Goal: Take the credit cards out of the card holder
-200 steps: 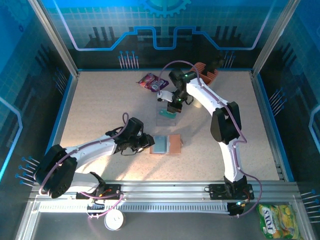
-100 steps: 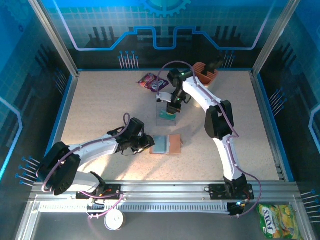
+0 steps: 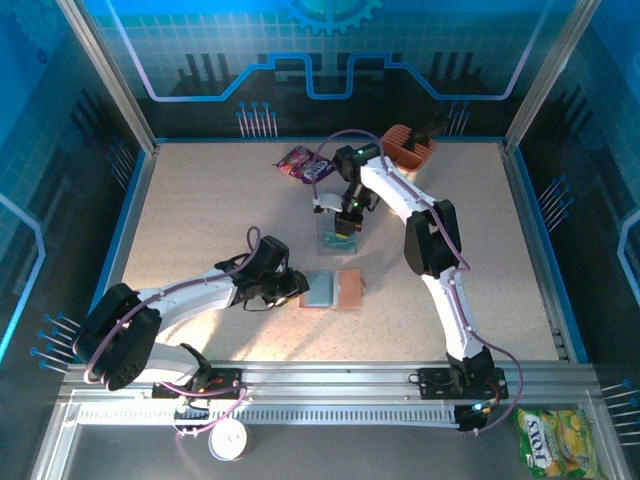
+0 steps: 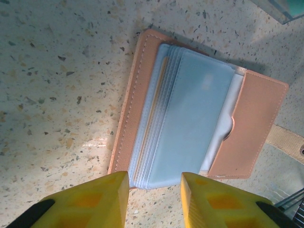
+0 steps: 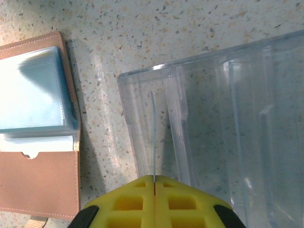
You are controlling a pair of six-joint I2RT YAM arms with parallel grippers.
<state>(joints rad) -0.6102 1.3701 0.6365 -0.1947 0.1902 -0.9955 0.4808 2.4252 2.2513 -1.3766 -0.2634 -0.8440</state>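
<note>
The card holder lies open and flat on the table, tan leather with grey-blue pockets facing up. My left gripper rests at its left end, open, with the yellow fingertips on either side of the pocket stack's edge. Over a clear plastic box, my right gripper is shut on one thin credit card. The card shows edge-on and points down into the box's left slot. The card holder lies in front of the box.
A purple snack packet lies at the back, and a peach tool caddy stands at the back right. A green snack bag lies outside the table, by the near right rail.
My right gripper has moved a little nearer and lower with the card, now over the clear box. The left arm and the card holder have stayed put.
</note>
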